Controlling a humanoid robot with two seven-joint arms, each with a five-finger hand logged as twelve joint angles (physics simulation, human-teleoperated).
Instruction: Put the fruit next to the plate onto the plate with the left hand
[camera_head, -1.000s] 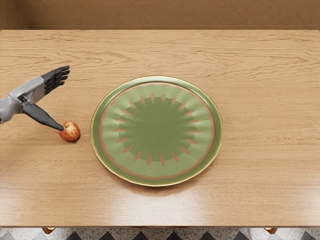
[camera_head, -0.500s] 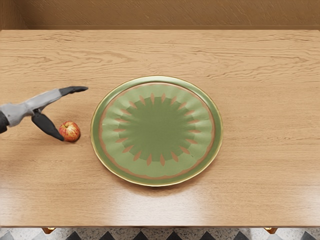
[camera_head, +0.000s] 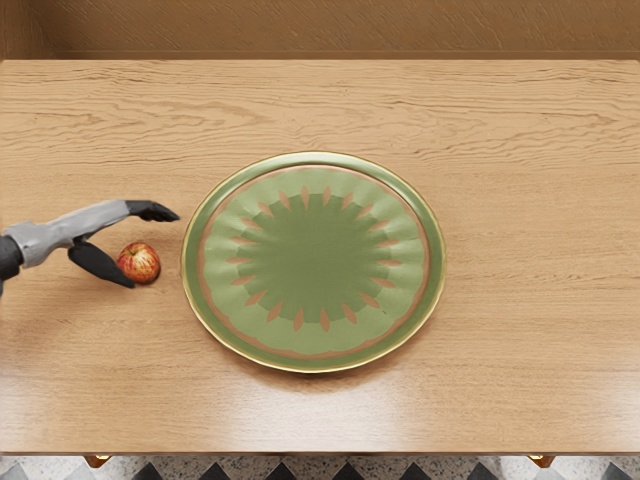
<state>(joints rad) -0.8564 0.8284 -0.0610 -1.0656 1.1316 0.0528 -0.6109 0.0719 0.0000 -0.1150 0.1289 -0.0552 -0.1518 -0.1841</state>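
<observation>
The apple (camera_head: 139, 262) is seen in the head view lying on the table (camera_head: 500, 120), inside the open span of the left hand (camera_head: 85, 230). It rests just to the right of the thumb (camera_head: 100, 263) and on the near side of the stretched fingers (camera_head: 150, 211). The hand is held open and nothing is grasped. The fingers are extended side by side toward the right and look pressed together, and the thumb is spread well away from them, slanting down toward the apple's left side. The thumb tip is seen just beside the apple's lower left; whether it touches cannot be told. A strip of bare wood is seen between the fingers and the apple's top. The plate (camera_head: 313, 157) lies flat just beyond the fingertips to the right, with a narrow gap of table left between fingertips and rim. The apple is set just beside the plate's left rim, apart from it and not on it.
</observation>
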